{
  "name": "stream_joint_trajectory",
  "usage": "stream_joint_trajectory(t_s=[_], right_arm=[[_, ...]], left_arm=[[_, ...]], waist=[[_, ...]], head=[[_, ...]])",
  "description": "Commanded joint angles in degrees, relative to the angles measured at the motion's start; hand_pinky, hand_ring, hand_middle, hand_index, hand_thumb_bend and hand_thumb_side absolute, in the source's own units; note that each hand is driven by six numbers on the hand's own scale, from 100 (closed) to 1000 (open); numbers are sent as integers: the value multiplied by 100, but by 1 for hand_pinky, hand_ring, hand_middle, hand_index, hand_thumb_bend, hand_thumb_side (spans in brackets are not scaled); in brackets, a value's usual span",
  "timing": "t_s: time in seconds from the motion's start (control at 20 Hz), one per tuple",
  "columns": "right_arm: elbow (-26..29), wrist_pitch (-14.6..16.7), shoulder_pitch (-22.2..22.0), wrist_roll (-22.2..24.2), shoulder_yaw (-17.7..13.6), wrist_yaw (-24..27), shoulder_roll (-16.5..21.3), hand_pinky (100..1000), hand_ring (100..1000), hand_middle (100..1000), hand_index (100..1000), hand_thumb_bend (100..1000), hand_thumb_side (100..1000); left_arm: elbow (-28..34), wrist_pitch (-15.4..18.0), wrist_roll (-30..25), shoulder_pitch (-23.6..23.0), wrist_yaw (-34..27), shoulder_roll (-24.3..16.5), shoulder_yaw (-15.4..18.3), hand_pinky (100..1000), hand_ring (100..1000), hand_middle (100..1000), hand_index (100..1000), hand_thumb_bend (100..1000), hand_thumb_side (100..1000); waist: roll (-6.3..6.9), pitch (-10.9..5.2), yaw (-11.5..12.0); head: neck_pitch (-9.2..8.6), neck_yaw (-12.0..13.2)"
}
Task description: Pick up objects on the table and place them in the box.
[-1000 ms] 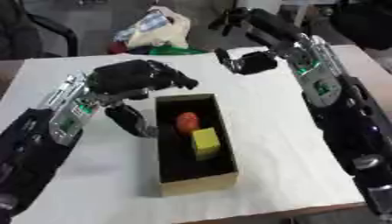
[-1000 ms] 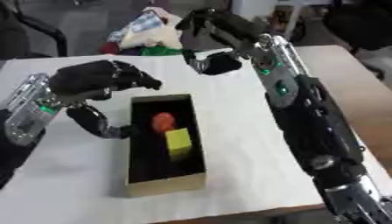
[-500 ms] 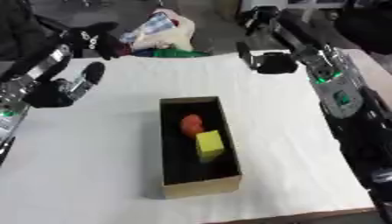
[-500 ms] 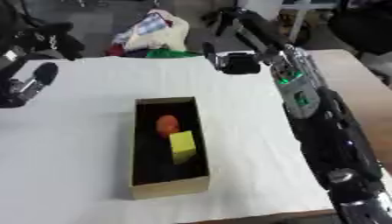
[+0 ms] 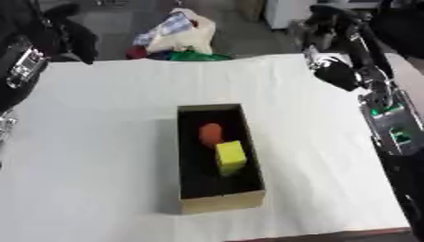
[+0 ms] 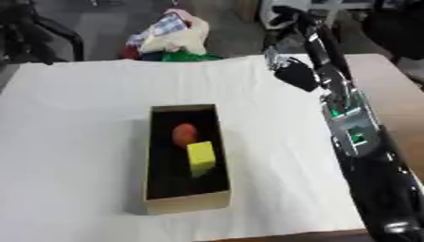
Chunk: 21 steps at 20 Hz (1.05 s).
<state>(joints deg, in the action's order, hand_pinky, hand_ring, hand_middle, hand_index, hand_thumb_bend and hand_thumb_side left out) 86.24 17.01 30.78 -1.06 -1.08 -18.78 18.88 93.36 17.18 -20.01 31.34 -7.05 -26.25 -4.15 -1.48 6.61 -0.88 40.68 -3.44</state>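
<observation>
A long cardboard box [image 5: 222,201] with a dark inside stands in the middle of the white table [image 5: 99,156]. In it lie a red-orange rounded object [image 5: 210,133] and, just in front of it, a yellow block [image 5: 231,157]. My left hand [image 5: 65,32] is a dark blur at the far left corner, well away from the box. My right hand [image 6: 295,74] hangs over the table's far right part, fingers stretched upward and holding nothing; its arm [image 6: 354,130] runs down the right side.
Past the table's far edge lies a heap of cloth and bags [image 5: 178,37], white, green and red. A brown surface [image 6: 406,94] borders the table on the right. Dark furniture [image 6: 41,28] stands at the back left.
My left hand has drawn back from beside the box to the far left corner. The right hand stays at the far right and has shifted slightly. The box's contents have not moved.
</observation>
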Motion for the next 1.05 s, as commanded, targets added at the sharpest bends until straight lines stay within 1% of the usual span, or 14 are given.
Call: stream_joint_trajectory(t_s=[0.05, 0.3, 0.6, 0.75, 1.05], right_arm=[[347, -74, -142, -123, -175, 398, 18, 755, 596, 688, 891, 100, 569], [633, -126, -513, -224, -312, 766, -99, 750, 585, 676, 889, 100, 584], [763, -182, -669, -293, -359, 952, -151, 746, 579, 668, 890, 100, 593], [753, -202, -683, -305, -360, 991, -148, 746, 577, 666, 889, 100, 595], [705, -213, -723, -319, -360, 1045, -165, 745, 575, 664, 888, 100, 600]], left_arm=[[212, -211, -48, -21, -172, 71, 177, 570, 625, 655, 933, 136, 970], [365, -376, -112, -198, -272, 294, 282, 563, 620, 649, 924, 149, 976], [409, -481, -200, -322, -235, 385, 303, 556, 618, 643, 915, 152, 990], [386, -504, -192, -371, -246, 390, 301, 551, 615, 638, 912, 155, 994], [299, -515, -225, -424, -313, 422, 240, 547, 612, 632, 907, 160, 1000]], waist=[[21, -29, -1], [25, 55, 47], [9, 153, 61], [-3, 189, 61], [-18, 214, 60]], head=[[-15, 103], [81, 278], [182, 376], [194, 401], [165, 414]])
